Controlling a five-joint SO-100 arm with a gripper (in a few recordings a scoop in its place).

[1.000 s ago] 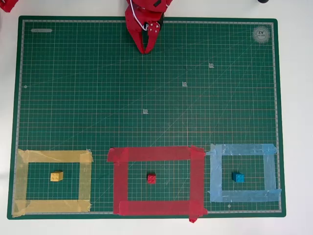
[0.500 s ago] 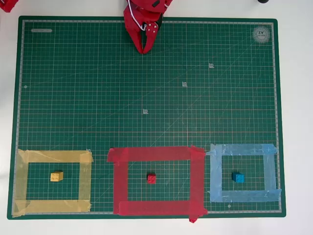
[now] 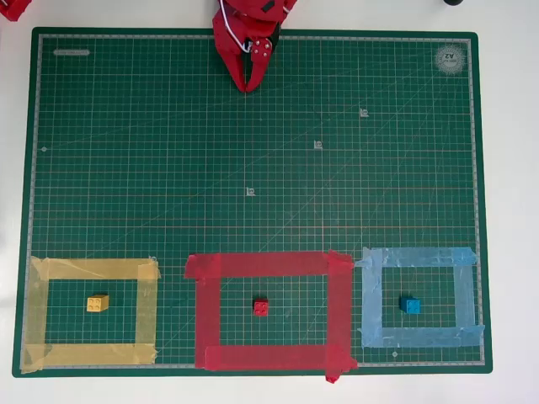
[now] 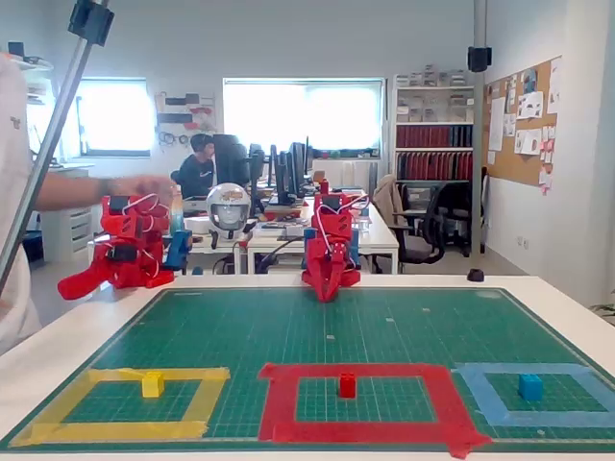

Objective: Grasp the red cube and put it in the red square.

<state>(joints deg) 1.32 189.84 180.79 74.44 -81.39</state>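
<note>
Red cube lower centre of overhead view, already inside red square, clear of tape on all sides. We judge placement done; step in hand: park arm without disturbing the cube. Gripper at top centre edge of green mat, jaws clenched, holding nothing. Yellow cube lower left, blue cube lower right, each inside own tape outline. Wide bare mat between gripper and cubes; we see ample room.

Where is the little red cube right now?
In the overhead view the red cube sits inside the red square, near its middle, between the yellow cube and blue cube.
</note>
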